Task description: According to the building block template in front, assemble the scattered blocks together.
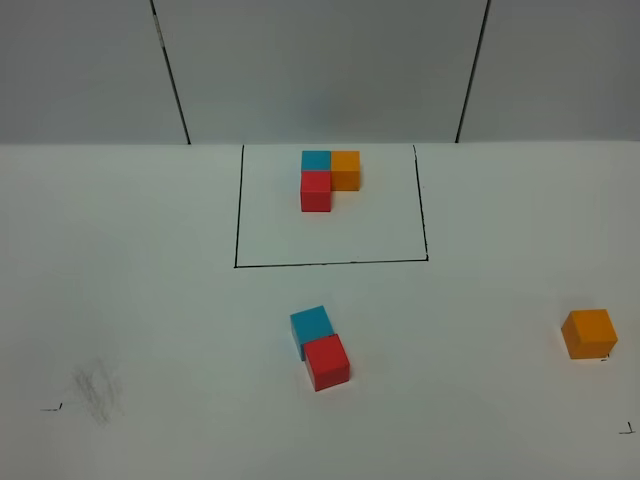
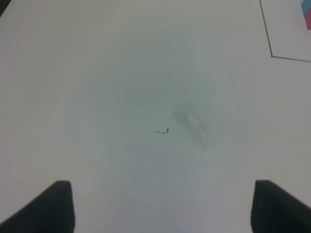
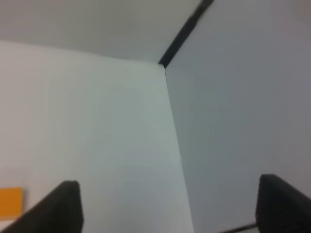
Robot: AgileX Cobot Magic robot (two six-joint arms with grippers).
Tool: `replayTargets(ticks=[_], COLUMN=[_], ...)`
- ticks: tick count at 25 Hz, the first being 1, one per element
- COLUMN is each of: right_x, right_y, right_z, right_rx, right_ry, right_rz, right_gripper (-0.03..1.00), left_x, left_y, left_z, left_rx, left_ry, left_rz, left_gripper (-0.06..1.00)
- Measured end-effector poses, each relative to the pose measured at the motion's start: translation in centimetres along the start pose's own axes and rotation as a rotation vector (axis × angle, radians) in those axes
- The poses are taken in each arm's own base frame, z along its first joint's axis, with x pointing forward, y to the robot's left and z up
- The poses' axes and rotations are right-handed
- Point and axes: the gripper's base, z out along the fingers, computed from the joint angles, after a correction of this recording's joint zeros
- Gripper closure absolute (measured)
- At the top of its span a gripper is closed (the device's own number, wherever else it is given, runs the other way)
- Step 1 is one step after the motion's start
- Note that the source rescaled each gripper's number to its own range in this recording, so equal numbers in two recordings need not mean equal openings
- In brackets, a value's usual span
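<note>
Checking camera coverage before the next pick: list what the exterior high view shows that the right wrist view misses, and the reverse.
Only the exterior high view: the building block template, and the blue cube touching the red cube. Only the right wrist view: the right claw, jaws apart with nothing between them. Both: the orange cube, cut off at the wrist picture's edge, plus the white table and grey wall.

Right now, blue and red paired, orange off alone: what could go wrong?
1. The loose orange block shows only at the edge of the right wrist view, outside the right gripper; closing now could miss it.
2. The loose blue block and loose red block touch but sit skewed against the template; adding orange may nudge them.
</note>
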Motion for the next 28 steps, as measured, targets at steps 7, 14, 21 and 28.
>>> replayTargets(ticks=[7,14,21,28], right_x=[2.0,2.1,3.0,4.7], right_y=[0.8,3.5,5.0,3.7], right_z=[2.1,5.5,13.1,18.1], right_rx=[0.008,-0.051,-0.092,-0.263], right_ry=[0.115,0.254,0.514,0.625], right_rz=[-0.019,-0.075,-0.081,0.061], right_gripper=[0.36,0.36,0.36,0.36], left_x=[0.0,0.0,0.0,0.0], left_y=[0.0,0.0,0.0,0.0], left_z=[0.0,0.0,0.0,0.0], left_rx=[0.000,0.000,0.000,0.000], left_ry=[0.000,0.000,0.000,0.000], left_rz=[0.000,0.000,0.000,0.000], left_gripper=[-0.05,-0.05,-0.05,-0.05])
